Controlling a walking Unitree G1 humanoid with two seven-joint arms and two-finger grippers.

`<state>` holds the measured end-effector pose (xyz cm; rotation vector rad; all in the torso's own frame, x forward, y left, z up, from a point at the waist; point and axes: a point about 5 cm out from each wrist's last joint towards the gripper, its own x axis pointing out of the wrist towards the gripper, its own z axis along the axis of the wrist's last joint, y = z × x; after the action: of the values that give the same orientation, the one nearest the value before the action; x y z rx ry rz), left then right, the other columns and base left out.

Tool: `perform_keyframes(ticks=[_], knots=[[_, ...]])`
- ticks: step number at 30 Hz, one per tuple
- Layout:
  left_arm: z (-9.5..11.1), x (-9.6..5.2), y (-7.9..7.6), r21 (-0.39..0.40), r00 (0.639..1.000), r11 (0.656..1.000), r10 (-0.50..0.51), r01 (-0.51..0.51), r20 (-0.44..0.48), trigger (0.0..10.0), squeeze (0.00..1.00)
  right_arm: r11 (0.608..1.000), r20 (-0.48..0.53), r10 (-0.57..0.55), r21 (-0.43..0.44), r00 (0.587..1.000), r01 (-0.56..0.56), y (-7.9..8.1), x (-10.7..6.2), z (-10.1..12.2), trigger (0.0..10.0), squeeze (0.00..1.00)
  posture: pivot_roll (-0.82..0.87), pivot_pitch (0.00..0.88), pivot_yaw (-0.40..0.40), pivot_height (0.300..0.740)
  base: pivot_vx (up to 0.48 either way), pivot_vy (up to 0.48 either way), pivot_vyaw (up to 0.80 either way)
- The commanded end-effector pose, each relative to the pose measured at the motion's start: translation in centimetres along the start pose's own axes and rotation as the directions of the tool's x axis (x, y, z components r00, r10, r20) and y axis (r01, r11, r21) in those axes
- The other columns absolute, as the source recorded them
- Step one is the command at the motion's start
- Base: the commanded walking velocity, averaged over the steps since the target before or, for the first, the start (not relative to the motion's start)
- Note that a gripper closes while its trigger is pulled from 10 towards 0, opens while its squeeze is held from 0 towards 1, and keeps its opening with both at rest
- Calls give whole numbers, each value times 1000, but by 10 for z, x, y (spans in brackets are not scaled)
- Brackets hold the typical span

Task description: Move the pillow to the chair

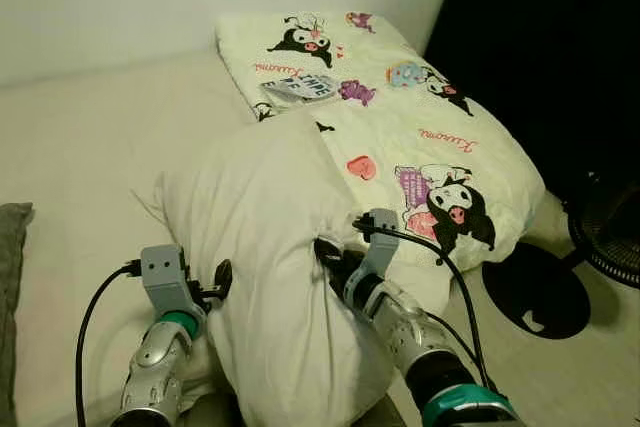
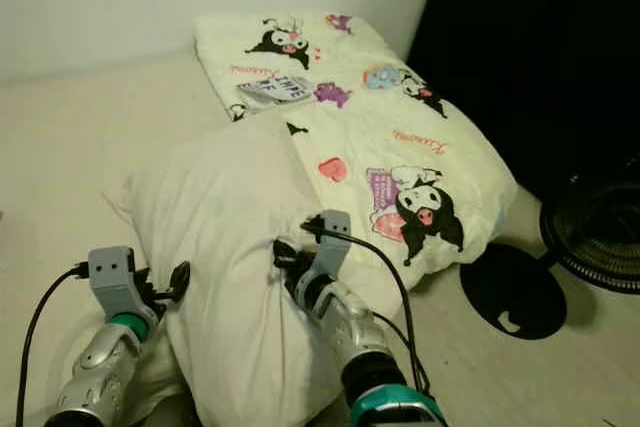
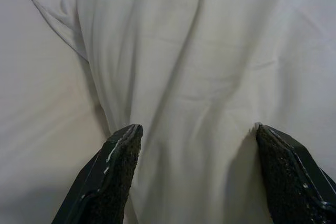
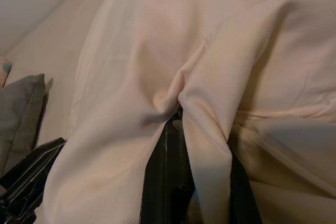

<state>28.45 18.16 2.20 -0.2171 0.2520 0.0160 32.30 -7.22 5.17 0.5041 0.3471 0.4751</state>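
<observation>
Plain white fabric pillow (image 1: 265, 247) on pale bed sheet (image 1: 90, 147), pinched by closed right gripper (image 1: 322, 252); left gripper (image 3: 194, 145) spread wide against it. Beside: cartoon-print cream quilt (image 1: 400, 117) lettered "Kuromi"; black round fan base (image 1: 535, 292) on floor.

Bedroom clutter on and beside a pale bed

A cream quilt printed with black-and-white cartoon figures and pink hearts (image 1: 430, 137) lies across the cream bed sheet (image 1: 90, 147), a small folded grey printed cloth (image 1: 300, 88) resting on it; a black floor fan with round base (image 1: 536, 290) stands beside; a grey cushion (image 1: 12, 247) lies at the edge.
</observation>
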Motion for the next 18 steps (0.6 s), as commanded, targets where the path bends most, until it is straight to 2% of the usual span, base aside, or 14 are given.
perform_keyframes(ticks=[1, 18], knots=[[-7, -5, 2, 10, 1000, 1000, 12, -12, -18, 10000, 0, 999, -22, 33, 6, 999, -33, 9, 4, -6, 10000, 0, 104, 48, 14, 631, 0, 0, 0], [-12, -7, 3, 22, 999, 1000, 18, -17, -43, 10000, 0, 999, -30, 36, -2, 999, -36, 10, 5, -5, 10000, 0, 91, 75, 4, 631, 0, 0, 0]])
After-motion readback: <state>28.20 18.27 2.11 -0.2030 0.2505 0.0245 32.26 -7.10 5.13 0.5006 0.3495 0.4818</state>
